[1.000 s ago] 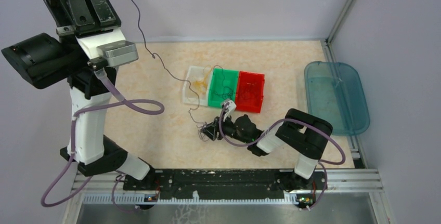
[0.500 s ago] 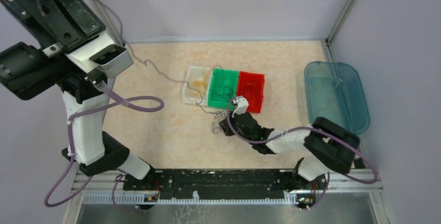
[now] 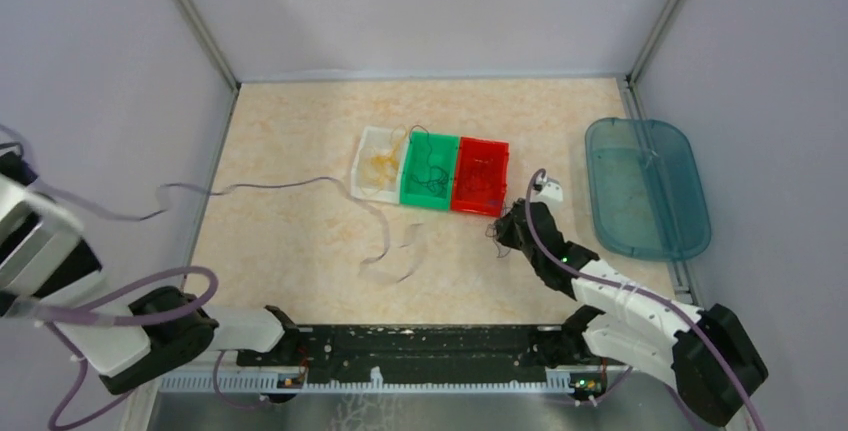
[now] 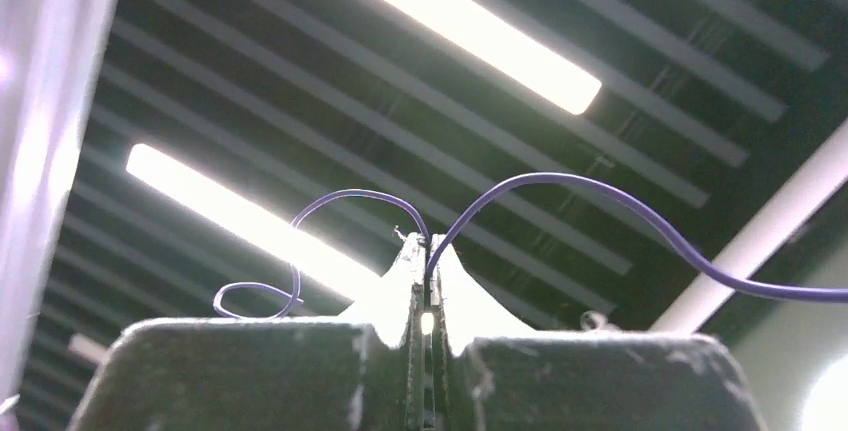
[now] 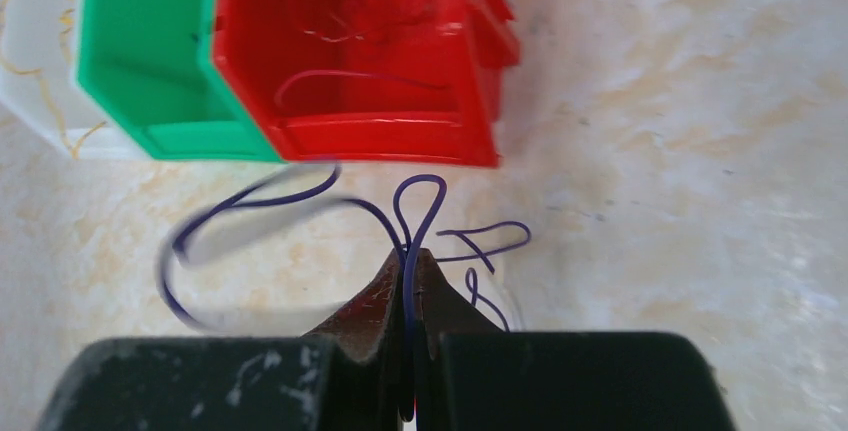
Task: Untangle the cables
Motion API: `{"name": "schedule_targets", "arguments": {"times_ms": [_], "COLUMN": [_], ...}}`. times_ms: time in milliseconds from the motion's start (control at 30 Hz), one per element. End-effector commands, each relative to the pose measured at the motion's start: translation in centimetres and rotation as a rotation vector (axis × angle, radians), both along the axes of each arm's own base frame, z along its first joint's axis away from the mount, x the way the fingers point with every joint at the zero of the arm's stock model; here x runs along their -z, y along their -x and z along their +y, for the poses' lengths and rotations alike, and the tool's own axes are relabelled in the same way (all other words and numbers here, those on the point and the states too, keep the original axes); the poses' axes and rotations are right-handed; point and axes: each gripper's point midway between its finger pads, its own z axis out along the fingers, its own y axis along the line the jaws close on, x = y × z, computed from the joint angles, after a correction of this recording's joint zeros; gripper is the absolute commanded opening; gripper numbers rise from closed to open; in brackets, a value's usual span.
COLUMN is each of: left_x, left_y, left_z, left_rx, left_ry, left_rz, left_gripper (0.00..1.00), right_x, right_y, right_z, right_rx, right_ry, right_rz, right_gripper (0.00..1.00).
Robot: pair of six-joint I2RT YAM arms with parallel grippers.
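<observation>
A dark purple cable (image 3: 270,186) stretches, blurred, from the left wall across the table to loops in front of the bins. My left gripper (image 4: 425,248) is out of the top view; it points up at the ceiling and is shut on this purple cable (image 4: 560,183). My right gripper (image 3: 500,234) sits low by the red bin's (image 3: 480,176) front right corner and is shut on a purple cable (image 5: 420,191), with loops on the table in front of it (image 5: 408,256). Yellow cable (image 3: 380,161) lies in the white bin (image 3: 362,179), dark cable (image 3: 432,173) in the green bin (image 3: 410,194).
A blue translucent tray (image 3: 645,186) lies at the right edge. The left arm's base and grey-purple hose (image 3: 120,296) fill the near left corner. Grey walls close the table on three sides. A thin strand (image 5: 340,76) lies inside the red bin (image 5: 360,131).
My left arm swung far left, out of the top view, dragging the purple cable left. My right gripper moved right with its cable, from the table's middle to the red bin's corner.
</observation>
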Motion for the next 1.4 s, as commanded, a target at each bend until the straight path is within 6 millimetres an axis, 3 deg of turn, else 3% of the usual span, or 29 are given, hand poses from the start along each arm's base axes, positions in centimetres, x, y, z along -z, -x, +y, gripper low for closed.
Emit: {"name": "schedule_targets", "arguments": {"times_ms": [0, 133, 200, 267, 367, 433, 567, 733, 933, 1133, 1233, 1367], "left_x": [0.1, 0.2, 0.3, 1.2, 4.2, 6.1, 8.7, 12.4, 20.7, 26.5, 28.5, 27.9], "left_y": [2.5, 2.1, 0.5, -3.0, -8.9, -12.3, -16.9, -21.0, -25.9, -29.9, -31.9, -34.1], "left_z": [4.4, 7.1, 7.3, 4.9, -2.2, -6.3, -11.8, -15.8, -21.5, -24.8, -25.5, -25.6], "left_rx": [-0.116, -0.133, -0.1, -0.051, -0.005, 0.001, 0.006, 0.028, -0.036, -0.021, -0.019, 0.059], "left_ry": [0.12, 0.18, 0.168, 0.095, -0.108, -0.23, -0.346, -0.425, -0.578, -0.615, -0.616, -0.533], "left_rz": [-0.02, 0.034, 0.128, 0.272, 0.481, 0.605, 0.758, 0.931, 1.114, 1.257, 1.295, 1.345], "left_gripper": [0.0, 0.0, 0.0, 0.0, 0.0, 0.0, 0.0, 0.0, 0.0, 0.0, 0.0, 0.0], "right_x": [1.3, 1.1, 0.4, -0.6, -3.4, -4.6, -7.1, -8.6, -9.2, -9.4, -9.6, -9.8], "right_y": [2.1, 3.1, 3.3, 3.1, 2.9, 3.0, 3.4, 3.8, 3.4, 3.6, 3.5, 3.5], "right_z": [-2.7, -4.0, -3.6, -2.4, 1.3, 2.5, 3.9, 4.3, 3.8, 3.3, 2.9, 2.7], "right_rx": [0.038, 0.049, 0.005, -0.06, -0.224, -0.274, -0.36, -0.4, -0.375, -0.355, -0.336, -0.33], "right_ry": [0.047, 0.069, 0.057, 0.014, -0.124, -0.177, -0.259, -0.274, -0.247, -0.248, -0.243, -0.241], "right_rz": [0.11, 0.115, 0.078, 0.021, -0.1, -0.148, -0.259, -0.308, -0.319, -0.332, -0.337, -0.35], "right_gripper": [0.0, 0.0, 0.0, 0.0, 0.0, 0.0, 0.0, 0.0, 0.0, 0.0, 0.0, 0.0]}}
